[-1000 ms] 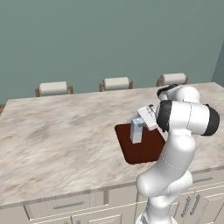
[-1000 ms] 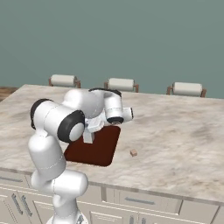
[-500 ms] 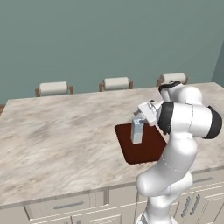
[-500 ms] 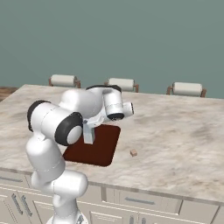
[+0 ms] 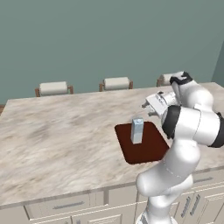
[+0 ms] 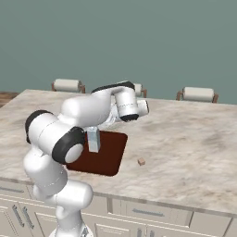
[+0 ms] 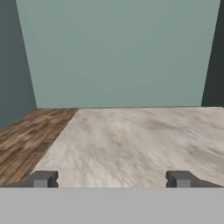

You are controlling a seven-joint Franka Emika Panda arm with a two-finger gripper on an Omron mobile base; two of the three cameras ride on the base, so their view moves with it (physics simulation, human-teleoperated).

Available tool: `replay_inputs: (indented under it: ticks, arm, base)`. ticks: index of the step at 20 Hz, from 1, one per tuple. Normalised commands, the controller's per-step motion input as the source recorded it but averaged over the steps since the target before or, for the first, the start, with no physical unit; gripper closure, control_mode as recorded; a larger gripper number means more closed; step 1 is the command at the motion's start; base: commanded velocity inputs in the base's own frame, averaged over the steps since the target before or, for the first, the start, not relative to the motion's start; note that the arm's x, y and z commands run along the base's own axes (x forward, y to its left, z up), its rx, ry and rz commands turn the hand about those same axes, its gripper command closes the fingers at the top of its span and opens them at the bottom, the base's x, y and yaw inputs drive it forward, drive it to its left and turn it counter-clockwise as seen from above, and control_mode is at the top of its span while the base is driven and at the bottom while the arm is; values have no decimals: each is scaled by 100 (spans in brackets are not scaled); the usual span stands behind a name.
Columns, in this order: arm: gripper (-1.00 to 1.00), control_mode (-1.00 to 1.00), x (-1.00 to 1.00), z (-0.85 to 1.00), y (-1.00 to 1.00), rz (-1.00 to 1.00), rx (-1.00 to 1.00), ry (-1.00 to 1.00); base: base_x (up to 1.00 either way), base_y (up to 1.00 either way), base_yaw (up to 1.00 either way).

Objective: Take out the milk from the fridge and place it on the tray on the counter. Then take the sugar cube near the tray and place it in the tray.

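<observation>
From the left base view, the milk (image 5: 137,130) stands upright on the tray (image 5: 148,148), freed as the hand has lifted away. Right base view: the sugar cube (image 6: 141,161) waits on the counter (image 6: 194,148) beside the tray. Hand view: fingers (image 7: 43,179) spread wide, grasping nothing; the milk step looks done.

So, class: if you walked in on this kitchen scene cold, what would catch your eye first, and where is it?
The big white arm arching over the counter, its tool open with nothing in it. Then the milk standing upright on the dark tray, and the tiny sugar cube alone on the marble beside the tray.
</observation>
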Motion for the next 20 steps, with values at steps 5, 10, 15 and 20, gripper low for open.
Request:
replay_inputs:
  ticks: [5, 10, 15, 20]
  arm:
    - [-100, -100, -78, 16, -59, 0, -16, -5]
    - [-100, -100, -99, 0, -60, -5, -20, -9]
    - [-100, -100, -68, -8, -52, -15, -25, -8]
    - [-100, -100, -17, -22, -20, -32, -29, -15]
  base:
    - [0, 0, 0]
    - [0, 0, 0]
    - [0, 0, 0]
    - [0, 0, 0]
